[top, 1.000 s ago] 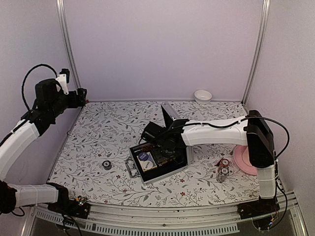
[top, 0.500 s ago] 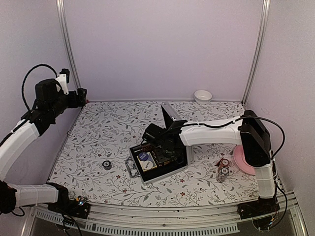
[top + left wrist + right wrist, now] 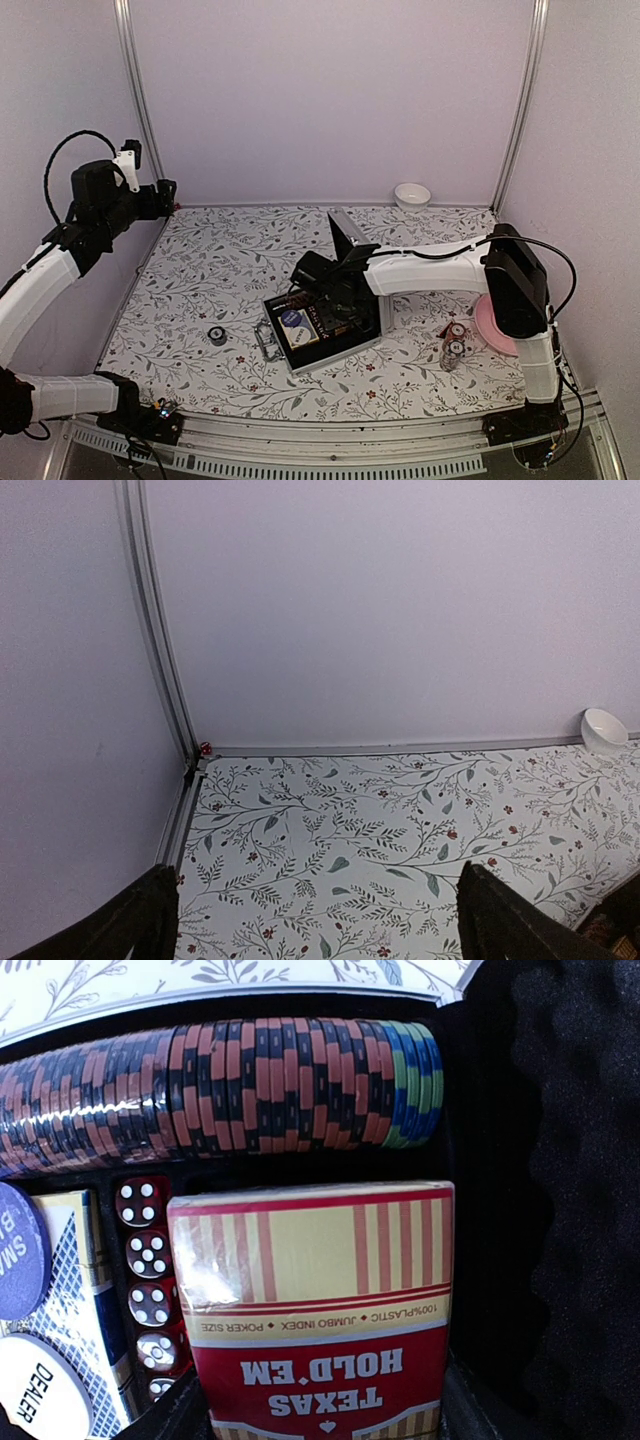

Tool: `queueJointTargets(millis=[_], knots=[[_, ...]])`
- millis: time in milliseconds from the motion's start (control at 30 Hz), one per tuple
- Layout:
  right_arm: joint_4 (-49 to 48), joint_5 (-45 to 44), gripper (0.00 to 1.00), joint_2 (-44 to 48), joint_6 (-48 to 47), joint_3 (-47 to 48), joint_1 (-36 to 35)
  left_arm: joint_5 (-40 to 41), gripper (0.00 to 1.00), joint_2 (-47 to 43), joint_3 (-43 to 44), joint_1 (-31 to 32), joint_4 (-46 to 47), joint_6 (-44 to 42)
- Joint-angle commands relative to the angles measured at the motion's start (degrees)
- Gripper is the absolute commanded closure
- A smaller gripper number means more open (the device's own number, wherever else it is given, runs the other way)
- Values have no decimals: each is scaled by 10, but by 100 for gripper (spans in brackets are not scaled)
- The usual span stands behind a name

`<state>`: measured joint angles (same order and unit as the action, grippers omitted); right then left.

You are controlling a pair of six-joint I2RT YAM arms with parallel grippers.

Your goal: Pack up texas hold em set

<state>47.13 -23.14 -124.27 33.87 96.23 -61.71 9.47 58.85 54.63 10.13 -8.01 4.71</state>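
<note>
The silver case (image 3: 335,352) lies open mid-table, with its lid up at 12 o'clock. My right gripper (image 3: 322,1405) reaches into it, clamped on the red deck (image 3: 315,1290). Only the wrist view shows the chip row (image 3: 220,1080) beyond the deck, with the dice (image 3: 145,1270) and blue deck (image 3: 75,1260) at its 9 o'clock. From above, my arm covers much of the interior. A black button (image 3: 216,335) sits at the case's 9 o'clock, loose chips (image 3: 455,342) and a pink plate (image 3: 492,325) at 3, and a white bowl (image 3: 412,195) at 1. My left gripper (image 3: 315,880) hangs spread wide near the far left corner.
</note>
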Motion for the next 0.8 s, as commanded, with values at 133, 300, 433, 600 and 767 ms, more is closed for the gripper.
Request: queueJointTargets(millis=[133, 300, 433, 600, 767], knots=[[-4, 13, 38, -15, 16, 20, 4, 0, 3, -6, -3, 4, 5, -1], [-6, 19, 36, -18, 21, 20, 4, 0, 3, -7, -3, 4, 6, 0], [-6, 15, 34, -18, 25, 20, 5, -1, 3, -7, -3, 4, 5, -1], [-5, 14, 29, -16, 26, 19, 5, -1, 3, -6, -3, 4, 5, -1], [-5, 9, 24, -13, 28, 19, 5, -2, 3, -7, -3, 5, 5, -1]])
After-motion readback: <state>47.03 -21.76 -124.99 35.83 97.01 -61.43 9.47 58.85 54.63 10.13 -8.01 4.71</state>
